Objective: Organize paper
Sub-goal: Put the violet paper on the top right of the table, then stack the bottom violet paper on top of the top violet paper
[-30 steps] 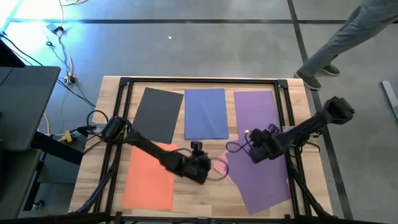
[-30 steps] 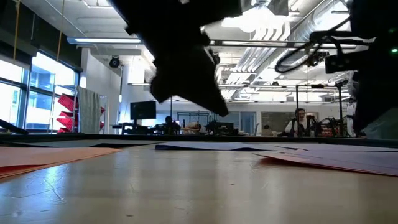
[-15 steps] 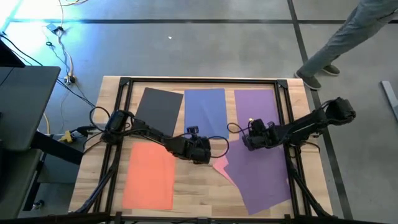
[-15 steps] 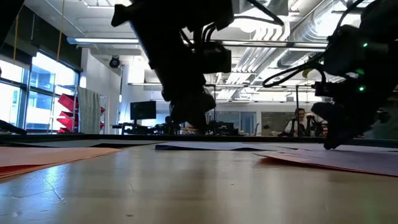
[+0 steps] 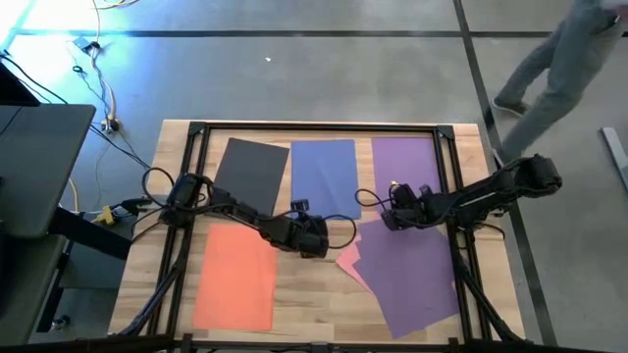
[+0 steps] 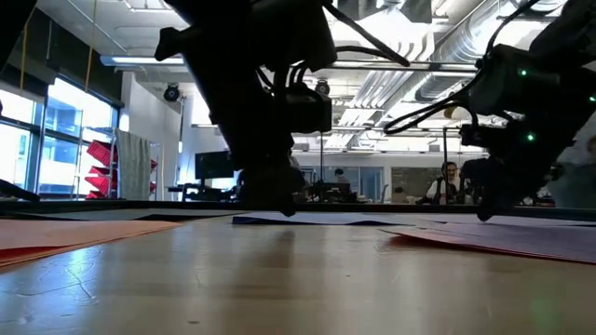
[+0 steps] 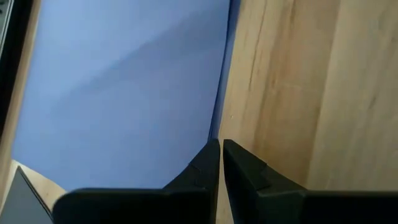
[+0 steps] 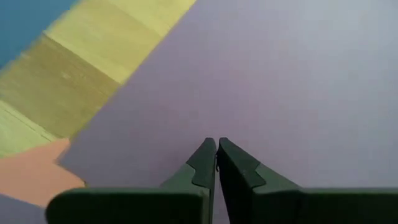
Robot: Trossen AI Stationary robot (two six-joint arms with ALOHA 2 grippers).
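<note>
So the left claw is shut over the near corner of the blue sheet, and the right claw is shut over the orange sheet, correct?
Not quite. The left claw is shut over the blue sheet's near corner, but the right claw is shut over a purple sheet, not the orange one. The right wrist view shows this; in the high view the orange sheet lies apart, under the left arm.

Bright room, dark arms against the light

From low down, ceiling lights (image 6: 372,33) and a window (image 6: 56,121) glare behind the arms, so the arms look almost black. The table (image 6: 279,279) near the camera is blurry. From above, the person (image 5: 564,64) beyond the table looks smeared, maybe from walking.
</note>
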